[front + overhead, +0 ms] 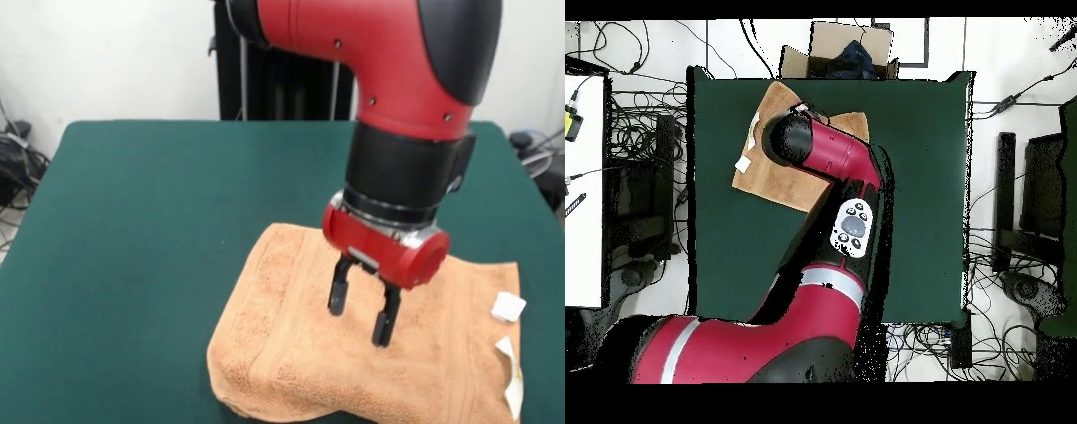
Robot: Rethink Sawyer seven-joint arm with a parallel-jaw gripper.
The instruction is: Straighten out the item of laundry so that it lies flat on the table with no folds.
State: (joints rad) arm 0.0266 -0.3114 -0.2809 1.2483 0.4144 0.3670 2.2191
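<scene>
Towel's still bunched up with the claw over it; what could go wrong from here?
1. The open claw hangs over the middle of the towel; pinching there may lift a fresh ridge instead of flattening.
2. The towel lies at the table edge nearest the front camera; a pull that way could drag it off.

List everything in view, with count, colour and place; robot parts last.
towel: one, orange-tan, on the table near the camera-side edge in the front view, its left end rounded over in a fold
tags: two, white, at the towel's right edge in the front view
table: one, dark green, filling most of the front view
cardboard box: one, brown, on the floor past the table's top edge in the overhead view
cables: many, dark, on the floor around the table
arm: one, red and black, reaching down over the towel
claw: one, black fingers on a red wrist, open, just above the towel
</scene>
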